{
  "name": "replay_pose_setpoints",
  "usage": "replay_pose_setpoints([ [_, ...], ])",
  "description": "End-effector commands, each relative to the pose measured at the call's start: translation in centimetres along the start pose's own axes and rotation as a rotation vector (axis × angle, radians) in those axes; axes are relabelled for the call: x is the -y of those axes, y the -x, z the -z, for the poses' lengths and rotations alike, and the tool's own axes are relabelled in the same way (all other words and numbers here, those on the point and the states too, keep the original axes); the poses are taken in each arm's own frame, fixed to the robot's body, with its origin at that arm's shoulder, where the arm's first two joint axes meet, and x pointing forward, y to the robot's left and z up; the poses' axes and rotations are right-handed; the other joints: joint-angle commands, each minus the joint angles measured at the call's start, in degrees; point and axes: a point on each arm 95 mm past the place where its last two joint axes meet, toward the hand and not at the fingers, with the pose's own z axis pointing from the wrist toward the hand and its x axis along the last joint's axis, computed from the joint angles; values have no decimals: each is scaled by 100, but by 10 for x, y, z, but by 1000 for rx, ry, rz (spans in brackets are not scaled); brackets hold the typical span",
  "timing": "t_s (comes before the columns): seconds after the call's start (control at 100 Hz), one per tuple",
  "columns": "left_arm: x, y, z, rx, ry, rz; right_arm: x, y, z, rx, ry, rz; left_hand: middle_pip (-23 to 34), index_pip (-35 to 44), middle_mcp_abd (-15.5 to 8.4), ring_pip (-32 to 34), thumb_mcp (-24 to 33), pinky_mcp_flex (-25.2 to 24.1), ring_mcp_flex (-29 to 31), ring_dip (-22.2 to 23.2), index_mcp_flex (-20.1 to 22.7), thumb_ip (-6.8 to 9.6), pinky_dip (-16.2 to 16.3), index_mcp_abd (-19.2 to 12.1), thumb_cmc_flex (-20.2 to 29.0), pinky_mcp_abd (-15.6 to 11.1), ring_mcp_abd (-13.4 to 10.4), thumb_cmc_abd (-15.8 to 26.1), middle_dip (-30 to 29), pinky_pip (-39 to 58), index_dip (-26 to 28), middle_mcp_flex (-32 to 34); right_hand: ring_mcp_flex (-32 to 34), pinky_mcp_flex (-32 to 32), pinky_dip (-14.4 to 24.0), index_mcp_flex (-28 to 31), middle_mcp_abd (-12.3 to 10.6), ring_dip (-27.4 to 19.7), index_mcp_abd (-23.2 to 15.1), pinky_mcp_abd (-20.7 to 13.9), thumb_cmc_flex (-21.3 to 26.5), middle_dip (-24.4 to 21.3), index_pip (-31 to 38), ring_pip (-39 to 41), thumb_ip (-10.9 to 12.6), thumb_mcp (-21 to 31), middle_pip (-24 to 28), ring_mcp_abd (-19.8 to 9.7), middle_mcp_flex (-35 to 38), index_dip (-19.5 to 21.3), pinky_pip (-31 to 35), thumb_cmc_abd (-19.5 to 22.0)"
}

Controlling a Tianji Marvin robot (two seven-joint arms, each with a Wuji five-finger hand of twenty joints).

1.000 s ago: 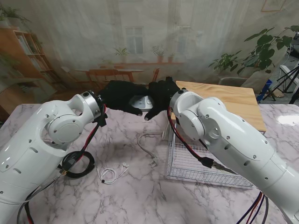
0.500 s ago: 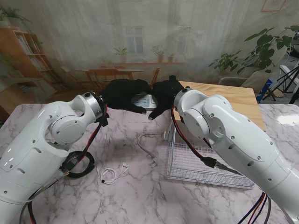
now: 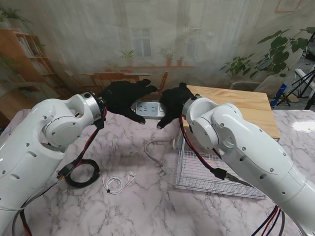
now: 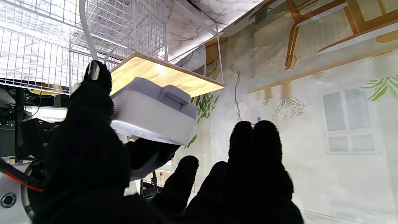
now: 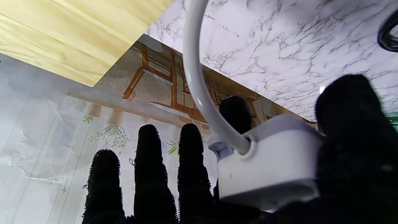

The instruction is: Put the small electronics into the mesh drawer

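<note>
right hand covers one power strip [image 3: 150, 109] end.

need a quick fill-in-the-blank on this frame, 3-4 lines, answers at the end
1. The white power strip is between ____ black-gloved hands, the left hand and the right hand.
2. The wire mesh drawer lies on the robot's ____ side of the table.
3. The white earphones lie on the ____ tabletop, outside the drawer.
4. The looped cable under the left arm is ____ in colour.

Missing words: two; right; marble; black
</note>
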Motion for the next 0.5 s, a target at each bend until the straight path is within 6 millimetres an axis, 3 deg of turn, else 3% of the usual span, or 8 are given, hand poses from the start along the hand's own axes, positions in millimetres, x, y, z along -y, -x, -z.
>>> replay_pose_setpoints([
  [0.0, -2, 1, -3, 8, 23, -3, 0, -2, 1, 1, 5, -3, -79, 37, 141, 49, 25, 117, 165, 67, -110, -111, -49, 161, 72, -170, 78, -147, 52, -49, -8, 164, 68, -69, -101, 961, 75, 136, -401, 208, 939, 69, 0, 167, -76, 1697, 96, -39, 29, 100, -88, 1679],
  [0.09, -5, 0, -8, 14, 31, 12, 0, -3, 2, -1, 8, -3, 216, 371, -94, 168, 330, 356, 454, 206, 236, -61, -31, -4, 291, -257, 2, -35, 407, 117, 276, 815, 76, -63, -107, 946, 90, 140, -404, 209, 935, 68, -8, 168, -77, 1686, 93, -33, 30, 104, -83, 1692],
  [0.18, -8, -1, -13, 14, 22, 17, 0, -4, 1, 0, 11, -3, 936, 1079, -770, 321, 630, 878, 1119, 326, 1148, -64, -31, -543, 627, -510, -326, -18, 1022, 492, 889, 1752, 93, -74, -117, 920, 85, 144, -427, 217, 940, 67, -20, 174, -81, 1666, 91, -39, 38, 104, -89, 1691],
  [0.3, -11, -3, -17, 18, 2, 33, 1, -4, 1, 4, 11, -5, 1771, 2130, -1080, 620, 816, 1542, 1914, 530, 1709, 38, -107, -1061, 1529, -619, -501, 150, 1511, 984, 1780, 2641, 124, -73, -127, 921, 97, 151, -417, 222, 958, 70, -23, 183, -83, 1654, 95, -26, 55, 96, -86, 1685],
  [0.32, -11, -3, -17, 18, -3, 35, 1, -4, 1, 5, 11, -4, 1621, 2361, -1114, 704, 667, 1637, 2049, 613, 1757, 134, -122, -1159, 1867, -622, -539, 154, 2283, 1110, 1875, 2899, 131, -73, -128, 922, 83, 153, -416, 223, 951, 71, -23, 186, -83, 1651, 99, -28, 67, 95, -85, 1698],
  [0.35, -12, -3, -17, 20, -6, 37, 1, -3, 1, 5, 10, -3, 1342, 2703, -1161, 804, 576, 1778, 2187, 704, 1810, 225, -124, -1271, 2175, -619, -479, 168, 2808, 1263, 1865, 3270, 135, -73, -130, 915, 88, 155, -417, 223, 947, 71, -26, 187, -83, 1645, 100, -27, 78, 93, -84, 1698],
  [0.4, -12, -3, -18, 24, -14, 46, 1, -3, 1, 5, 10, -5, 875, 3102, -1195, 979, 674, 1972, 2373, 833, 1892, 310, -101, -1362, 2483, -630, -476, 269, 3309, 1456, 1799, 3774, 140, -78, -134, 895, 91, 157, -427, 219, 946, 71, -35, 188, -83, 1637, 97, -29, 86, 87, -84, 1713],
  [0.49, -13, -3, -19, 25, -26, 57, 1, -3, 0, 3, 11, -5, 865, 3494, -1202, 1204, 871, 2198, 2605, 950, 2003, 408, -36, -1463, 2556, -635, -489, 256, 3531, 1692, 1794, 4064, 146, -89, -149, 726, 65, 162, -523, 222, 938, 58, -90, 187, -83, 1530, 65, -35, 118, 26, -91, 1797],
])
